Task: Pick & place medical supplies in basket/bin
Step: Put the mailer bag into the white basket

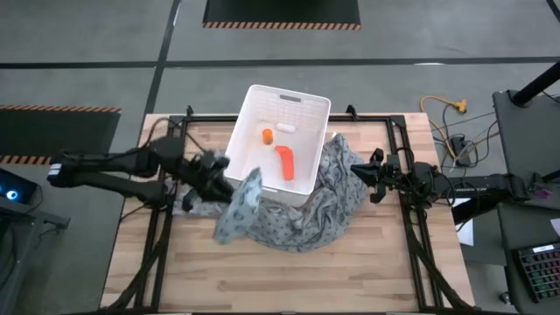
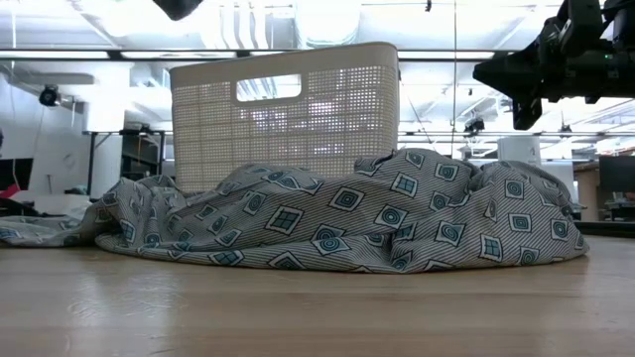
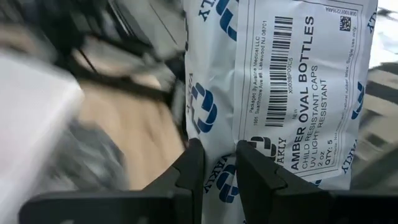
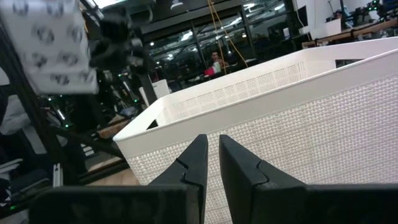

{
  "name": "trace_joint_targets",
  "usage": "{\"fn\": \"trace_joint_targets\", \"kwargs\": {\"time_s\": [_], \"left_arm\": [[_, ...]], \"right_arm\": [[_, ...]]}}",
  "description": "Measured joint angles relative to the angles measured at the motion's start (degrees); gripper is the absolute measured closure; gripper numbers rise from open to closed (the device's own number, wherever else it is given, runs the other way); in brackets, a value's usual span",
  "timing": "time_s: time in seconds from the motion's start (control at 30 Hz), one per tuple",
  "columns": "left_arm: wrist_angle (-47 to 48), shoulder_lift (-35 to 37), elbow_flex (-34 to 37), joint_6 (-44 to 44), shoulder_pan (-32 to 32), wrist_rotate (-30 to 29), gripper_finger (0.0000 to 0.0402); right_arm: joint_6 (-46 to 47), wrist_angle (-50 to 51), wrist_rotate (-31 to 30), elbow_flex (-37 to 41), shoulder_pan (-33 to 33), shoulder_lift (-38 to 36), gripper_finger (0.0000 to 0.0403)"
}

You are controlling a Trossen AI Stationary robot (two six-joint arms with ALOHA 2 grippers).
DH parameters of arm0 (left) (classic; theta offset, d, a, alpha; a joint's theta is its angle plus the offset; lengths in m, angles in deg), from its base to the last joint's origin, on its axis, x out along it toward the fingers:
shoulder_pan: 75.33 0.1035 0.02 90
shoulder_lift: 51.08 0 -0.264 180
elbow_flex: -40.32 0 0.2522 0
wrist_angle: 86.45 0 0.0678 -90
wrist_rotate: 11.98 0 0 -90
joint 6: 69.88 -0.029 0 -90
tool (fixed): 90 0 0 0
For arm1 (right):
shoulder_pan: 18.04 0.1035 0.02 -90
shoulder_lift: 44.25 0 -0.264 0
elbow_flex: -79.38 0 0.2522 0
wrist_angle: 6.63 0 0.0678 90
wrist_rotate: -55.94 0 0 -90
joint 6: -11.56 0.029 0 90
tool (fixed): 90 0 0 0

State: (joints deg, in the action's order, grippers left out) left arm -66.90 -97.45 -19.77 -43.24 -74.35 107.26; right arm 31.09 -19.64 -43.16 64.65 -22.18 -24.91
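The white slotted bin [image 1: 308,109] stands mid-table, its handle cut-out visible in the low view [image 2: 288,119]. Inside lie the small orange bottle [image 1: 268,135], the tiny white piece [image 1: 285,127] and the orange tapered tube [image 1: 286,162]. My left gripper [image 1: 229,179] is at the bin's near-left corner, raised and shut on the flat printed packet [image 3: 292,87], which also shows in the right wrist view [image 4: 50,50]. My right gripper [image 1: 354,171] is shut, hovers at the bin's right side above the cloth and touches nothing [image 4: 209,158]. My left gripper pinches the packet between its two fingers [image 3: 194,171], at a printed part close to one edge [image 3: 219,171]. The packet is lifted clear of the table and reaches out beyond the fingertips [image 1: 245,199]. Which end of it this is does not show.
The grey patterned cloth [image 1: 324,206] is heaped around the bin's right and near sides [image 2: 397,218]. Bare wood table lies near the front edge [image 1: 289,280]. Cables and equipment sit off the table's right side [image 1: 455,122].
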Motion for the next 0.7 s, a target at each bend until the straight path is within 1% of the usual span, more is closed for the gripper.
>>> {"fn": "trace_joint_targets", "kwargs": {"time_s": [0.1, 0.27, 0.33, 0.4, 0.47, 0.57, 0.63, 0.7], "left_arm": [[0.83, -4.21, -5.89, -6.82, 3.7, -2.99, 0.035], [8.4, -13.52, -16.58, -15.85, 11.38, -13.94, 0.035], [10.81, -17.35, -20.83, -18.6, 14.44, -15.83, 0.035], [13.73, -21.15, -25.04, -20.67, 17.72, -16.26, 0.035], [18.81, -25.2, -28.96, -22.2, 20.69, -16.61, 0.035], [27.97, -31.81, -33.52, -22.3, 24.08, -20.81, 0.035], [33.09, -35.92, -35.53, -22.35, 25.12, -23.52, 0.035], [37.61, -39.16, -37.05, -24.16, 25.43, -24.26, 0.035]], "right_arm": [[0.0, -0.02, -0.01, 0.0, 0.0, 0.0, 0.0369], [0.0, -0.02, -0.01, 0.0, 0.0, 0.0, 0.0369], [0.0, -0.02, -0.01, 0.0, 0.0, 0.0, 0.0369], [0.0, -0.02, -0.01, 0.0, 0.0, 0.0, 0.0369], [0.0, -0.04, -0.01, 0.0, 0.0, 0.0, 0.0369], [0.0, -0.04, -0.01, 0.01, 0.0, 0.0, 0.0369], [0.0, -0.04, -0.01, 0.0, 0.0, 0.0, 0.0369], [0.0, -0.04, -0.01, 0.0, 0.0, 0.0, 0.0369]]}}
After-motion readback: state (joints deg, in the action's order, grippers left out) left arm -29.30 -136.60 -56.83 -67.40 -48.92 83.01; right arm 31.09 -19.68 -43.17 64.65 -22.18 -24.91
